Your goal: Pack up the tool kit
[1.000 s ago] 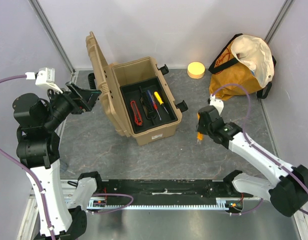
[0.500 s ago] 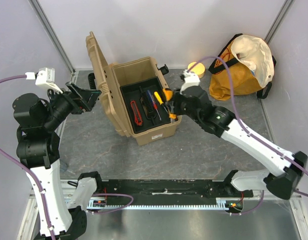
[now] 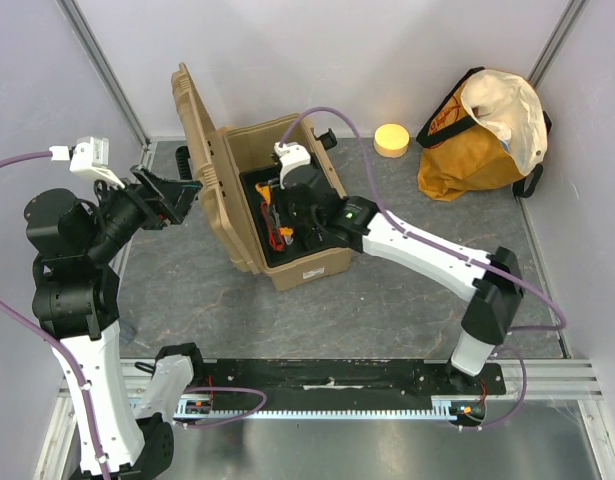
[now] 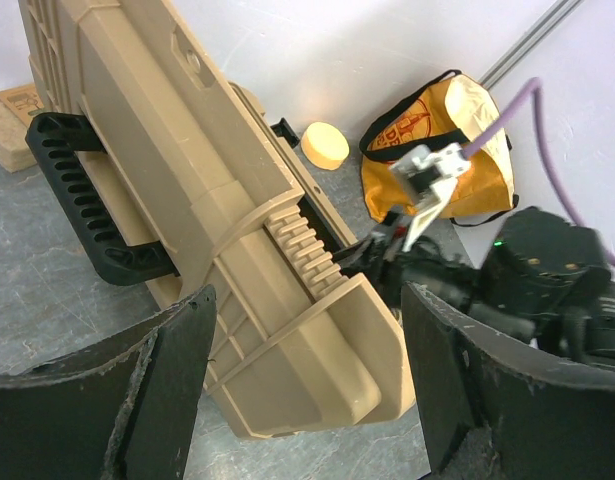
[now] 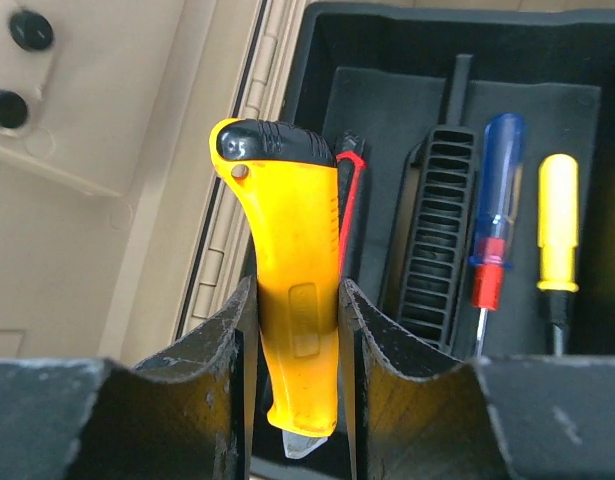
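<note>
Top external view: the tool kit (image 3: 312, 268), a tan hard-plastic toolbox, sits open on the grey table (image 3: 387, 300), left of centre and towards the back wall. Its lid (image 3: 199, 140) stands up on the left side, and two black latches (image 3: 364, 211) stick out on the right. A black tray (image 3: 322, 170) fills the inside.

The right arm reaches in from the right and lies across the tray, so most of the tools in it are hidden from above. The right wrist view shows them: a black tool with a red edge (image 5: 349, 200) nearest the hinge, then a black ribbed tool (image 5: 439, 235), a blue-handled screwdriver (image 5: 495, 210) and a yellow-handled screwdriver (image 5: 557, 235), all lying side by side along the tray.

The right gripper (image 5: 295, 350) is clamped on a yellow utility knife (image 5: 292, 300), with one finger pressed against each narrow edge. The knife's black end points up and hangs over the tray's left edge, above the red-edged tool.

The left gripper (image 4: 307, 400) hovers outside the box, on the far side of the raised lid, with its jaws wide apart and nothing between them. The lid blocks its way to the tray. Its camera faces the lid's outer face and black carry handle (image 4: 87, 200), with a small tan block (image 4: 12, 125) on the table just behind.

A round yellow disc (image 3: 391, 140) lies near the back wall, just right of the box. An orange-yellow cloth bag (image 3: 482, 130) slumps in the far right corner.
</note>
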You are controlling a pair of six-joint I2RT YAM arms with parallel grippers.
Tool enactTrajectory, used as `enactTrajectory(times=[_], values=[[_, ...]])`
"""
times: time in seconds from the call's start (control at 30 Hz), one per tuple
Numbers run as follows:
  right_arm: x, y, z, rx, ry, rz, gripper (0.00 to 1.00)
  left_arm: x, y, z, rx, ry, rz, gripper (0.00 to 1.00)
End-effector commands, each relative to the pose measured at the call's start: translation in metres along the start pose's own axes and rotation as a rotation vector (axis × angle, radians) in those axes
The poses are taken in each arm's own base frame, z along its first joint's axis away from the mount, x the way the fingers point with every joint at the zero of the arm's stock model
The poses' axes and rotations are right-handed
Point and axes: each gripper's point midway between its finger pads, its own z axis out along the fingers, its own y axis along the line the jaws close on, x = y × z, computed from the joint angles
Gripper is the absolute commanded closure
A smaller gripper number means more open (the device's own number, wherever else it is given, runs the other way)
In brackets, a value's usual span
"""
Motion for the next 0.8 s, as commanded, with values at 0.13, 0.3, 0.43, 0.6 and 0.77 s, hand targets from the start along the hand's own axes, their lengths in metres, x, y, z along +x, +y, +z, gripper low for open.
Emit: enactTrajectory(times=[0.13,0.3,0.43,0.6,0.77], values=[[-0.002,0.014,0.040,0.040,-0.020,-0.086,0.81,-0.003,-0.002,-0.001,0.013,-0.014,0.038,0.20],[0.011,0.003,0.054,0.108,0.004,-0.106,0.80,-0.002,-0.002,-0.002,0.011,-0.014,0.044,0.20],[0.024,-0.003,0.065,0.138,0.035,-0.122,0.77,-0.001,-0.001,-0.001,0.009,-0.012,0.041,0.20],[0.038,-0.012,0.073,0.188,0.062,-0.124,0.73,0.000,-0.001,-0.002,0.007,-0.012,0.042,0.20],[0.039,-0.023,0.074,0.267,0.067,-0.092,0.56,-0.001,0.000,-0.002,0.004,-0.013,0.044,0.20]])
